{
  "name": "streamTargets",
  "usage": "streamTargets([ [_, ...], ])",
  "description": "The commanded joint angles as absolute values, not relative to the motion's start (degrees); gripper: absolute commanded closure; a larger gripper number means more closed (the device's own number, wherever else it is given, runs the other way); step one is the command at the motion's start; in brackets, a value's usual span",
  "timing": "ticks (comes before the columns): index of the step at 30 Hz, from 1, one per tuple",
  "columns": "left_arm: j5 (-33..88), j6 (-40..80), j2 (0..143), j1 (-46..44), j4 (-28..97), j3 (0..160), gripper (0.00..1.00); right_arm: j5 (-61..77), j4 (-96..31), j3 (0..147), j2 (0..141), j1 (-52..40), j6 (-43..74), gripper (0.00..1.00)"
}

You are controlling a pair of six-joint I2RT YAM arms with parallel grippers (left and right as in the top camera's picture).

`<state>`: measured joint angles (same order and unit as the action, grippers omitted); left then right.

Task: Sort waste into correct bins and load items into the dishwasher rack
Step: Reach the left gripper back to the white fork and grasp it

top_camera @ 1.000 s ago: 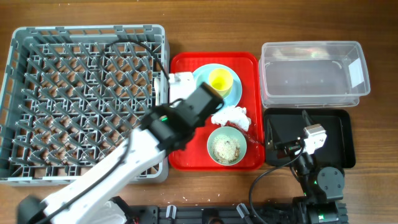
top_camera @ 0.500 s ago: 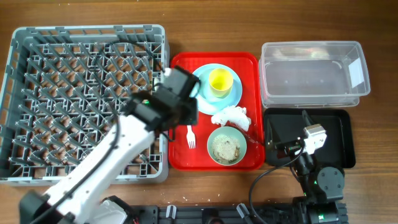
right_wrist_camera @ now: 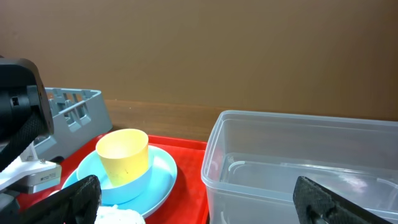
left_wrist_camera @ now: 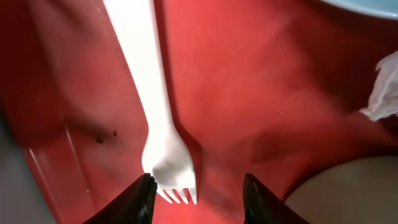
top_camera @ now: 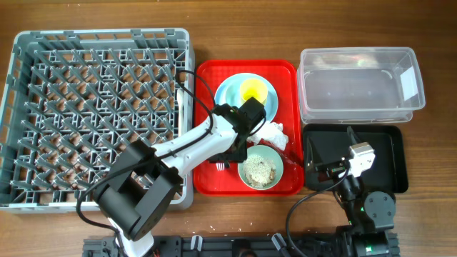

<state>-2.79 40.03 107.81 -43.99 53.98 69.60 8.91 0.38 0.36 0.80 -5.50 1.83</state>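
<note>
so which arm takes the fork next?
Left. The left tool, open, hangs right over the white fork on the red tray, fingers either side of the tines. The right tool sits over the black tray, away from the fork.

A table [top_camera: 235,21] of mid-brown wood fills the overhead view, its grain running along the long side, lit evenly with only soft shadows on its surface. Behind the table's far edge, seen from the right wrist, rises a plain brown wall [right_wrist_camera: 186,50], matte, unmarked and slightly darker than the tabletop
</note>
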Motion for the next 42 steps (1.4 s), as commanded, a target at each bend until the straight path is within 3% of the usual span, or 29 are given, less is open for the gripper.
streamTargets([
  [1,-5.13,41.52,108.66,-44.05,52.69,67.29,0.56,8.56,0.56,0.30,0.64,-5.56,1.52,0.00],
  [5,-5.82,42.96,108.66,-44.05,45.04,60.38,0.58,8.56,0.56,0.30,0.64,-5.56,1.54,0.00],
  [9,-5.63,42.92,108.66,-44.03,44.73,59.94,0.79,8.56,0.56,0.30,0.64,-5.56,1.50,0.00],
  [15,-5.63,42.92,108.66,-44.03,44.73,59.94,0.96,8.56,0.58,0.30,0.64,-5.56,1.52,0.00],
  [25,-4.99,42.87,104.25,-43.99,46.92,60.73,0.95,8.56,0.58,0.30,0.64,-5.56,1.52,0.00],
  [27,-4.99,42.41,98.72,-43.99,48.42,63.13,0.84,8.56,0.58,0.30,0.64,-5.56,1.52,0.00],
  [29,-5.61,42.48,94.96,-43.88,48.12,63.46,0.57,8.54,0.56,0.30,0.64,-5.56,1.52,0.00],
  [30,-7.18,42.50,92.79,-43.59,47.72,63.46,0.50,8.56,0.58,0.30,0.64,-5.56,1.52,0.00],
  [31,-10.09,42.52,92.14,-43.16,47.29,63.46,0.48,8.56,0.56,0.30,0.64,-5.56,1.50,0.00],
  [32,-15.14,44.34,92.95,-42.85,46.87,63.33,0.56,8.56,0.58,0.30,0.64,-5.56,1.52,0.00],
  [42,-21.80,45.67,105.89,-38.98,36.97,62.85,0.72,8.56,0.58,0.30,0.64,-5.56,1.52,0.00],
])
